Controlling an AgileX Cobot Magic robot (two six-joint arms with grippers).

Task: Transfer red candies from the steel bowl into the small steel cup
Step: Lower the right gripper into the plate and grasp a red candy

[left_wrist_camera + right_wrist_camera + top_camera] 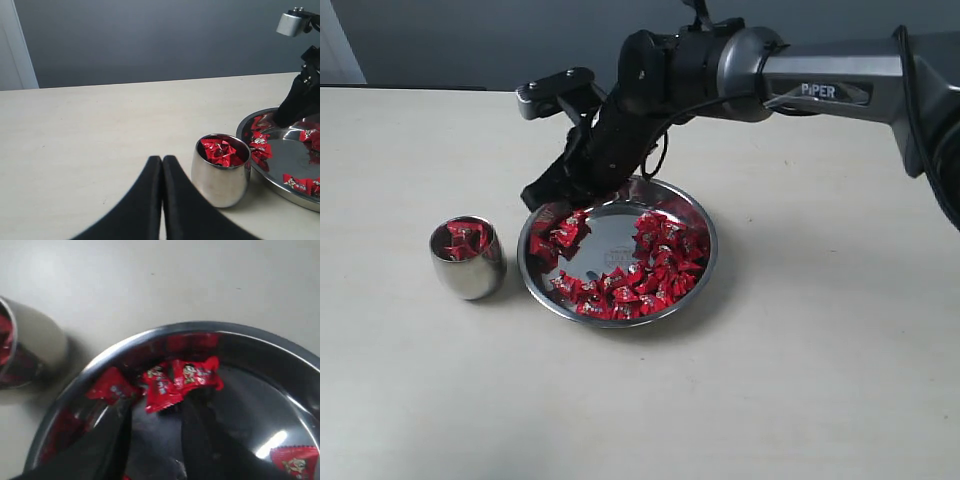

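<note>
Lying well below parted tool (157, 407), red candies (195, 374)

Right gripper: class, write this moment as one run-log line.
right gripper: open, tips well above red candies in steel bowl | small steel cup: upright, beside bowl, some candies inside | left gripper: shut, empty

Lab bench: pale tabletop (820, 400), grey wall (150, 40)

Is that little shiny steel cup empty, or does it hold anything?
Not empty. The small rounded steel cup stands upright, and several red-wrapped candies show inside its mouth in the exterior and left wrist views.
</note>
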